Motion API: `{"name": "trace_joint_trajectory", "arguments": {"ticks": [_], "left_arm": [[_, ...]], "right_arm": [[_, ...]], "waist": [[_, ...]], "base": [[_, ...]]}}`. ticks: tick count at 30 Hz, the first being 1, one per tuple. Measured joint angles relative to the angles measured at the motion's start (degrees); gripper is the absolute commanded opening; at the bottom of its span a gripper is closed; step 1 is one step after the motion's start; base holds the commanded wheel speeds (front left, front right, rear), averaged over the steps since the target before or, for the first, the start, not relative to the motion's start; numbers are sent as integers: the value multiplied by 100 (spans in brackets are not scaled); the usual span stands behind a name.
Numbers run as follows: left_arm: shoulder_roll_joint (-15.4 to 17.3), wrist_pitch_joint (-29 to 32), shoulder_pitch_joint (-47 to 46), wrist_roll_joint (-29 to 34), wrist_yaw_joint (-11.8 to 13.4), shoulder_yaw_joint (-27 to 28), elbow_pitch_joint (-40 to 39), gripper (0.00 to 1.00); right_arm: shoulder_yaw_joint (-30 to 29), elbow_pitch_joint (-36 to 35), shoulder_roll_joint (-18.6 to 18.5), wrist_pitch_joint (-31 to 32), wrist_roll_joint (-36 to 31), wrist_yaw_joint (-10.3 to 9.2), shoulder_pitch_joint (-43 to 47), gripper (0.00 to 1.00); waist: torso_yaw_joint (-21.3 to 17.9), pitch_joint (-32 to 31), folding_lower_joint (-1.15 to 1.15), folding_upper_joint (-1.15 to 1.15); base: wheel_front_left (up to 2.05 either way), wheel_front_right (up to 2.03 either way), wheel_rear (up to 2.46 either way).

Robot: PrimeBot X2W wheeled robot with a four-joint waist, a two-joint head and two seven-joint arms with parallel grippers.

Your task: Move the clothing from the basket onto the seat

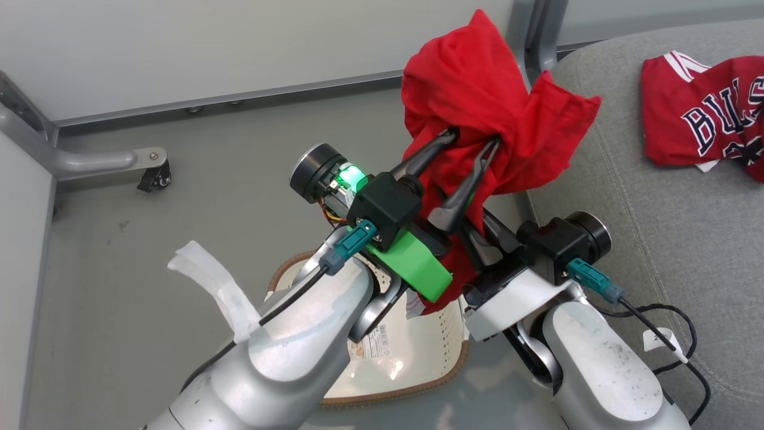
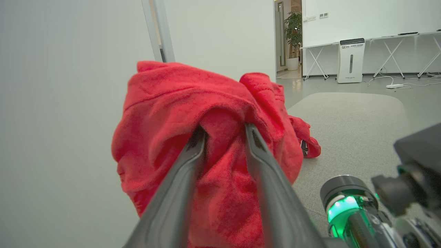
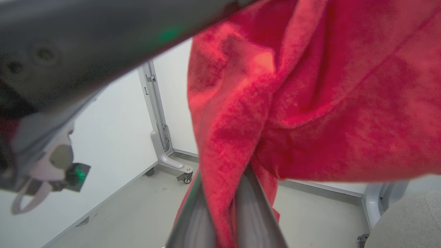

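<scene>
My left gripper [image 1: 470, 143] stands part-open. Its fingers are pushed into the red garment [image 1: 477, 77], which drapes over the tips rather than being pinched. My right gripper [image 3: 224, 174], lower down, is clamped on a fold of the same cloth. The garment hangs above the basket [image 1: 430, 343], beside the seat [image 1: 627, 239] where the jersey [image 1: 704, 119] lies. I should carry it on the right grip, slip the left fingers out without snagging, and release well over the cushion.
</scene>
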Motion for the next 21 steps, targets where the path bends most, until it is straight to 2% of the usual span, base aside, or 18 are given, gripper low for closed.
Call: {"name": "trace_joint_trajectory", "arguments": {"ticks": [21], "left_arm": [[-1,0,48,126,20,38,48,100]], "right_arm": [[-207,-49,4,1,-69,0,151,0]], "waist": [[-93,61,0,0]], "base": [[0,0,0]]}}
